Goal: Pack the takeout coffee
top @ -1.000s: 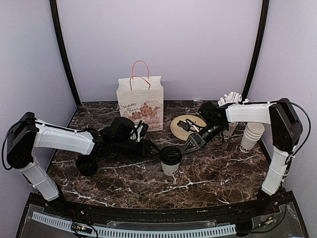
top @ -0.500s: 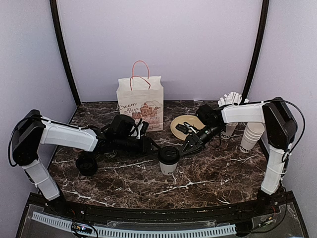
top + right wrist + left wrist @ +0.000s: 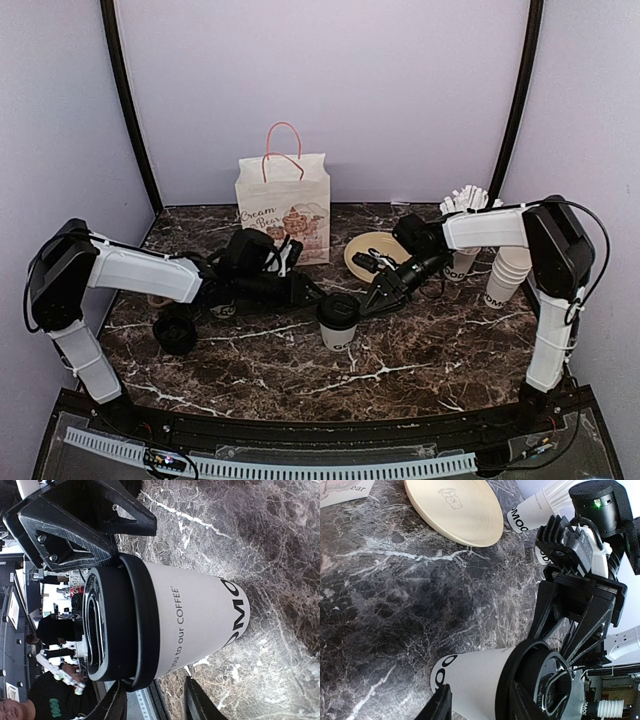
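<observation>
The coffee cup stands upright near the middle of the desk. My left claw sits at its 10 o'clock, fingers parted and gripping nothing, tips just beside it. My right claw faces it from 2 o'clock, likewise spread and empty. The paper bag stands at the cup's 11 o'clock, and the plate at its 1.

Arms reaching inward, left fingers parted, right fingers parted.

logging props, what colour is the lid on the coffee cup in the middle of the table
Black. The lid shows best in the right wrist view.
</observation>
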